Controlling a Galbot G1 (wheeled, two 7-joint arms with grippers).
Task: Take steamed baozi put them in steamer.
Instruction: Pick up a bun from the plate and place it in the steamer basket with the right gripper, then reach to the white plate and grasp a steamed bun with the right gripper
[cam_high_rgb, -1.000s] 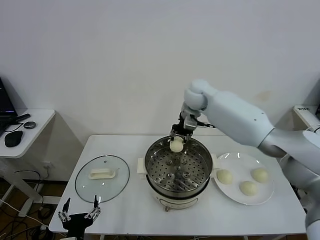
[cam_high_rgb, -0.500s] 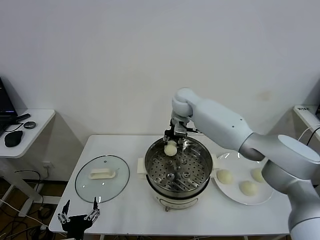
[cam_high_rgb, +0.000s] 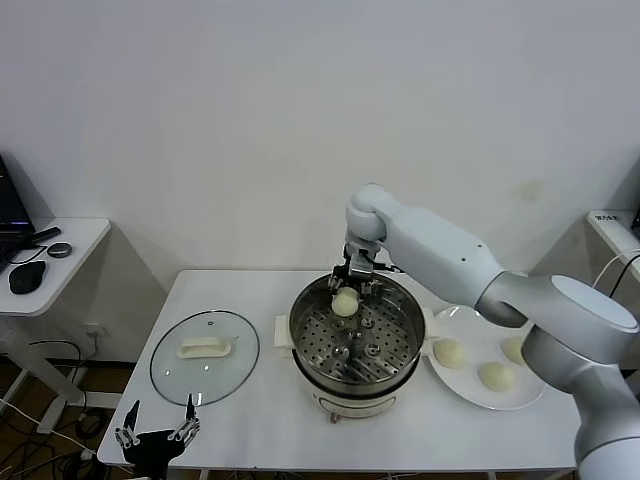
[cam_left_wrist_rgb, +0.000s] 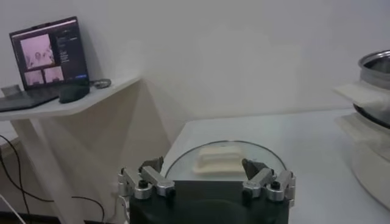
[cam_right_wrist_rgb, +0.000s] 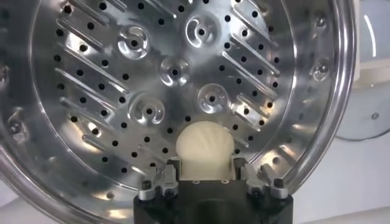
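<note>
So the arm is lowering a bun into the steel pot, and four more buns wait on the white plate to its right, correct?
Not quite: the plate holds three buns, not four, as the head view shows. The rest stands: the right pincer is over the far side of the steel pot with one bun at its tips, and the plate sits to the pot's right.

The right arm is reaching in from the right, its white upper segment sloping up to a rounded joint and its wrist bending straight down. The right gripper (cam_high_rgb: 346, 296) is pointing downward, and in its own wrist view its fingers (cam_right_wrist_rgb: 163, 181) are standing apart on either side of a bun (cam_right_wrist_rgb: 204, 147). The left arm is hanging low at the near left, and the left gripper (cam_high_rgb: 158, 430) is holding nothing, with its fingers (cam_left_wrist_rgb: 141, 181) spread wide.
</note>
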